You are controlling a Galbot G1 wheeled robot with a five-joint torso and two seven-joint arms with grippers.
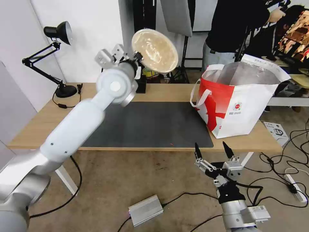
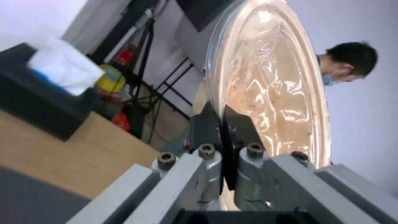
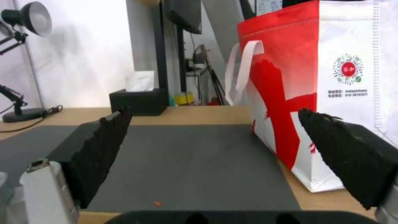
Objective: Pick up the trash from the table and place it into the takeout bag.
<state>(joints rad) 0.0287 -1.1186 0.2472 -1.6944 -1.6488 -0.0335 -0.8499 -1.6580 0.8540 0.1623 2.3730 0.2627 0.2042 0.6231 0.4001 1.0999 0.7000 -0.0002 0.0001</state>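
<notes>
A shallow beige pulp bowl is held up in the air above the back of the table, tipped on its edge. My left gripper is shut on its rim. In the left wrist view the bowl has a shiny film over it, and the left gripper pinches its rim. The white-and-red takeout bag stands open at the table's right end, to the right of the bowl. My right gripper is held open in front of the table, higher than its top, with nothing in it. From its wrist the right gripper faces the bag.
A dark grey mat covers the middle of the table. A black tissue box stands at the back edge and a black desk lamp at the back left. A silver box and cables lie on the floor.
</notes>
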